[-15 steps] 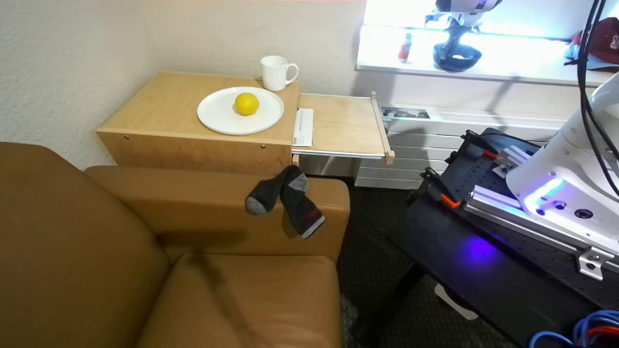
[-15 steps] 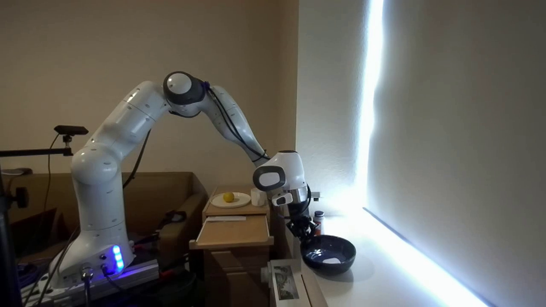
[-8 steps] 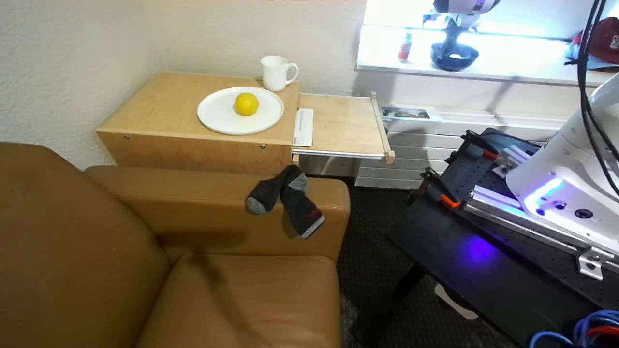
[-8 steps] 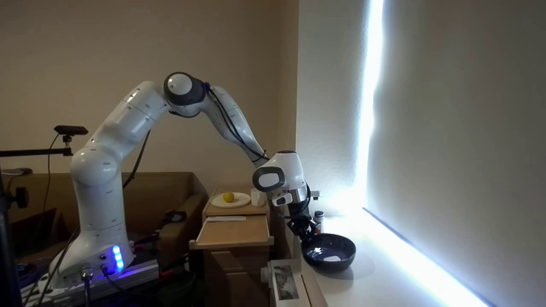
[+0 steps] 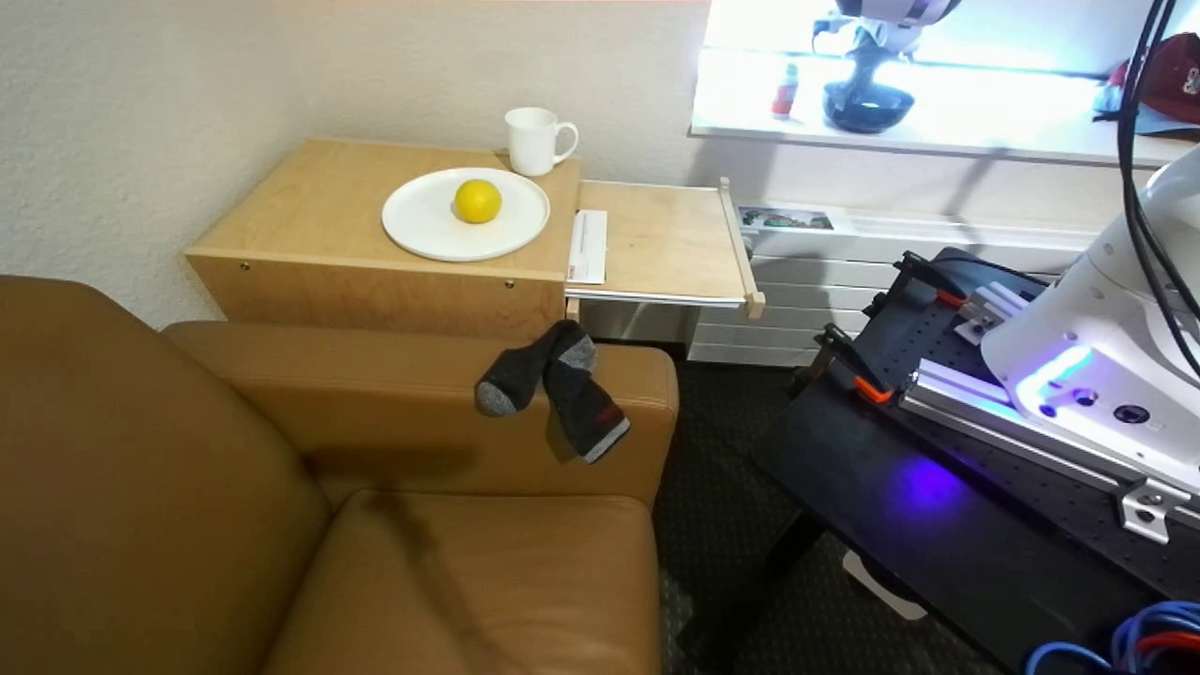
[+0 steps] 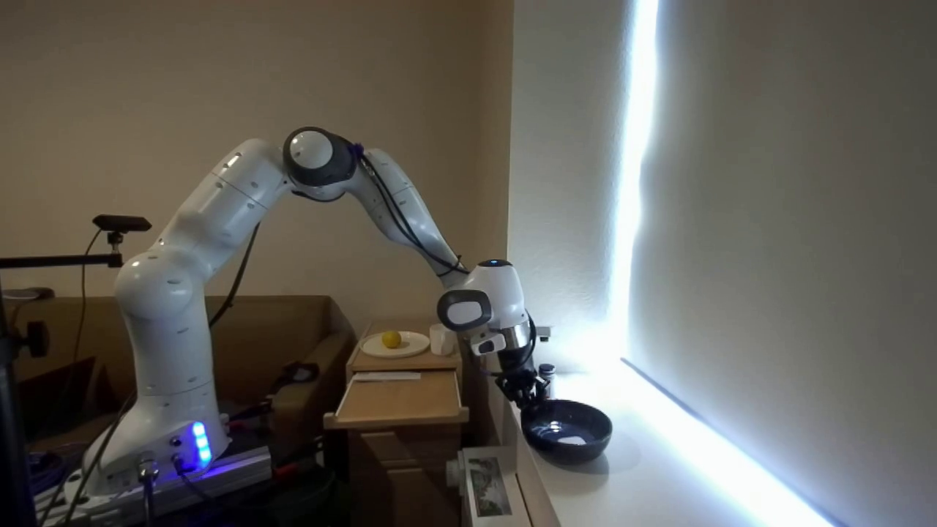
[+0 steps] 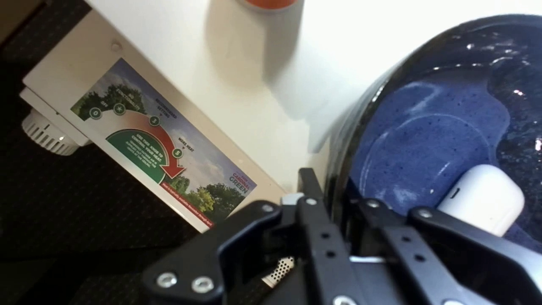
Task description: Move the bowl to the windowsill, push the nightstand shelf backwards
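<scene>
The dark bowl (image 5: 877,111) is over the windowsill (image 5: 994,117). It looks upright in an exterior view (image 6: 567,433), with a shadow on the sill (image 6: 651,483); I cannot tell whether it touches the sill. In the wrist view the bowl (image 7: 423,140) is blue inside and holds a white rounded object (image 7: 487,197). My gripper (image 7: 332,192) is opening at its rim, one finger outside and one inside; it also shows in an exterior view (image 6: 528,402). The light-wood nightstand shelf (image 5: 670,239) is pulled out from the nightstand; it also shows in an exterior view (image 6: 399,399).
A small bottle (image 5: 786,92) stands on the sill beside the bowl. A white mug (image 5: 532,142) and a plate (image 5: 422,225) with a yellow fruit (image 5: 478,202) are on the nightstand. A white strip (image 5: 589,246) lies on the shelf. A radiator (image 7: 63,76) runs below the sill.
My gripper and the bowl have moved together a little along the sill, toward the bottle. The shelf has not moved.
</scene>
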{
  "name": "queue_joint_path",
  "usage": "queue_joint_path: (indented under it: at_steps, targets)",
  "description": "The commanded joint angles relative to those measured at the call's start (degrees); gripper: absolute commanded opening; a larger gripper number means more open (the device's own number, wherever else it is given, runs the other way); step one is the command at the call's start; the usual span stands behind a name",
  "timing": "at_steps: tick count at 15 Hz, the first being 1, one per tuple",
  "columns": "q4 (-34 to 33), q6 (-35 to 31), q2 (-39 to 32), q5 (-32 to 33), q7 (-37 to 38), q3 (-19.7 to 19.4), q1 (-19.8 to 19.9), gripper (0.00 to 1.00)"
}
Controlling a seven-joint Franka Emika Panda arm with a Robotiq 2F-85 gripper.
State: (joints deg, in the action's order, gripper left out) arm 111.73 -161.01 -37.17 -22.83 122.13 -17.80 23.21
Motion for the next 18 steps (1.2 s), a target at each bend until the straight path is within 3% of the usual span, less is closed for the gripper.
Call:
queue_joint_path:
  at_steps: [1, 4, 9, 13, 18]
  targets:
    - [-1.7, 5.0, 0.2, -1.9, -3.9, 2.7, 2.6, 0.47]
    - [-0.9, 8.6, 1.8, -1.4, -3.5, 0.8, 2.2, 0.67]
    - [3.1, 5.8, 6.2, -2.0, -1.5, -3.4, 2.1, 0.99]
    - [9.9, 9.7, 15.8, -2.8, -14.5, -0.6, 6.2, 1.00]
    - [20.4, 20.0, 26.9, -0.3, -25.5, -3.7, 3.4, 1.00]
